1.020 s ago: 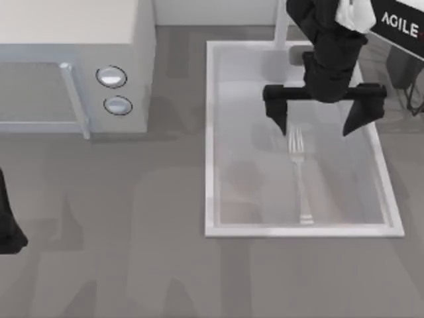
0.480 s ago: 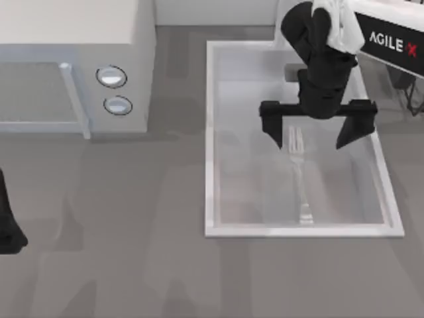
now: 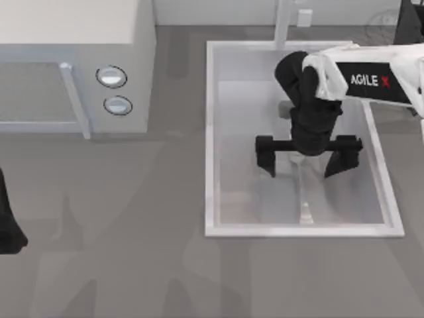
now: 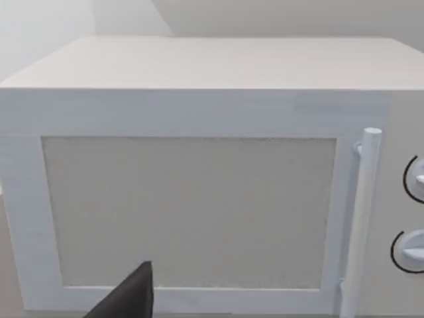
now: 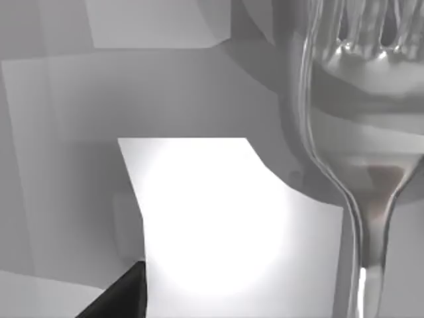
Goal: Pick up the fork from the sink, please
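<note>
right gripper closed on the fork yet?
No. In the top view the right gripper is spread open, a finger on either side of the fork, which lies on the sink floor.

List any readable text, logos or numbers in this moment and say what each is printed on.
"AGILE X", white letters with a red X, on the black panel of the right arm reaching over the sink.
The microwave knobs carry no readable markings.
No other text is visible.
</note>
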{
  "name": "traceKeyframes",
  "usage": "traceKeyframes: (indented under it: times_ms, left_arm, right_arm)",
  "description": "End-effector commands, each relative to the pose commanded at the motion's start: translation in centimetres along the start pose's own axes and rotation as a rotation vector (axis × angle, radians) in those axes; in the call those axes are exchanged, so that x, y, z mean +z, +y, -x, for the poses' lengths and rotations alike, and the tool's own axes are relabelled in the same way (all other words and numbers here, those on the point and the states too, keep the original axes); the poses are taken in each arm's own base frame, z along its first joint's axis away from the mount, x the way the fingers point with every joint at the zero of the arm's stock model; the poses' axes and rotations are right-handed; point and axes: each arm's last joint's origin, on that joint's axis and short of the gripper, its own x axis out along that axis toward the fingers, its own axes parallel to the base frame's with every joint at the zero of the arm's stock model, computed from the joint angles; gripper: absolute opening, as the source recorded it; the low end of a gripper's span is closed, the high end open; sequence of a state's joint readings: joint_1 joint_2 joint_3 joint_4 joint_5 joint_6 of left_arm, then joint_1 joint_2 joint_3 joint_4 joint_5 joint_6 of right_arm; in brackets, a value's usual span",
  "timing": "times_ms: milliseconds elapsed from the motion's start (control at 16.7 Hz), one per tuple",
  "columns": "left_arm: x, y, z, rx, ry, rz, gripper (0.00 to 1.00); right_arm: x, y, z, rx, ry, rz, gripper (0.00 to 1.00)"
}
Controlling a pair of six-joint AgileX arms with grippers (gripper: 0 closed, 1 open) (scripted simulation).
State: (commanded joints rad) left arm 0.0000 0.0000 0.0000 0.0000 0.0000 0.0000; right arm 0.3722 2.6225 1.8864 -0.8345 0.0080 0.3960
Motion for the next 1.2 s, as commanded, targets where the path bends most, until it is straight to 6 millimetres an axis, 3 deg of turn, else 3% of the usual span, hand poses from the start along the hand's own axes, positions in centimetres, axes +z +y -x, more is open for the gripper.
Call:
traceKeyframes:
  times_ms: [180,960,1200]
  left_arm:
    - [0.00,0.00,0.00,0.000,0.000,0.000,1.00]
    - [0.00,0.00,0.00,0.000,0.000,0.000,1.00]
    - [0.00,0.00,0.00,0.000,0.000,0.000,1.00]
  right_arm:
    - [-0.01,0.00,-0.02,0.000,0.000,0.000,1.00]
    - [-0.01,0.00,-0.02,0.000,0.000,0.000,0.02]
    - [-0.01,0.00,-0.02,0.000,0.000,0.000,0.00]
